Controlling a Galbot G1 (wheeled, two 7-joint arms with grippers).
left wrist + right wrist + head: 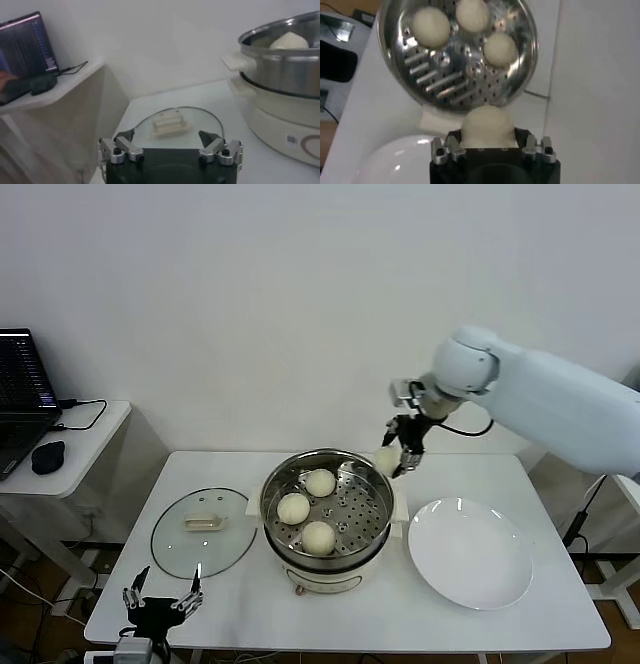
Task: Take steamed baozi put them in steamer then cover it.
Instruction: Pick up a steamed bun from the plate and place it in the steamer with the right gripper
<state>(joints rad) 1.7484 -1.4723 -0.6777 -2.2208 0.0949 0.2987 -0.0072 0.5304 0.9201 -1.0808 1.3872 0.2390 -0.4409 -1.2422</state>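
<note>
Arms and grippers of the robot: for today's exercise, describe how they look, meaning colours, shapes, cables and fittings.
The right arm has a smooth, rounded pale blue-white shell with a bulbous joint; a thin black cable loops near its wrist. The right gripper and left gripper are black, boxy units. Each carries silver metal knuckles with dark screws and short black fingertips. No markings are visible.
</note>
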